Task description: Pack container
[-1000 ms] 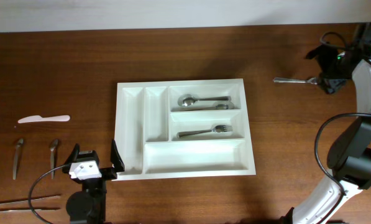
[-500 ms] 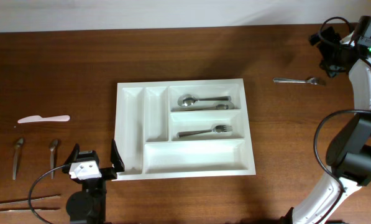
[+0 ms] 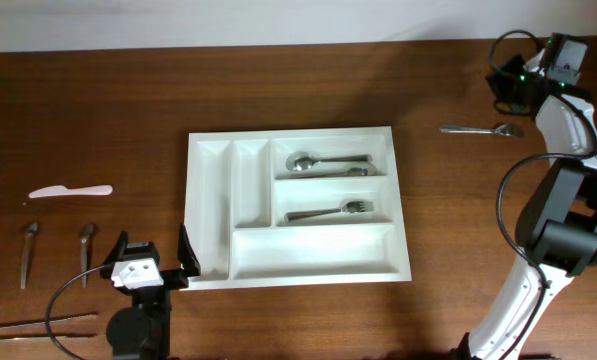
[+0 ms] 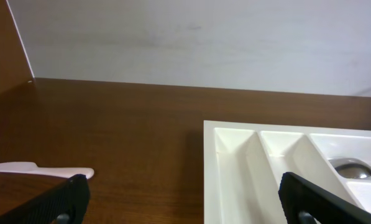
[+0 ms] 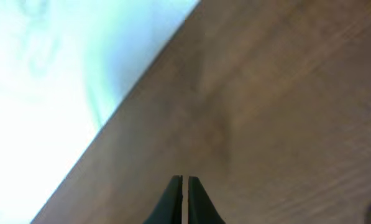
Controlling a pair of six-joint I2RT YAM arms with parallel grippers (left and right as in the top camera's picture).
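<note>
The container point(image 3: 313, 252) sits at frame centre. Treat it as light, stiff, slick plastic and take it by a rim wall. Left gripper point(image 3: 152, 252), lower left, is spread wide; right gripper point(image 5: 185, 182), upper right, is clenched on nothing.

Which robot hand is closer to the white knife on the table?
Left. The left gripper sits just right of the white knife, toward the near edge. The right gripper is beyond the container, at the far right corner.
</note>
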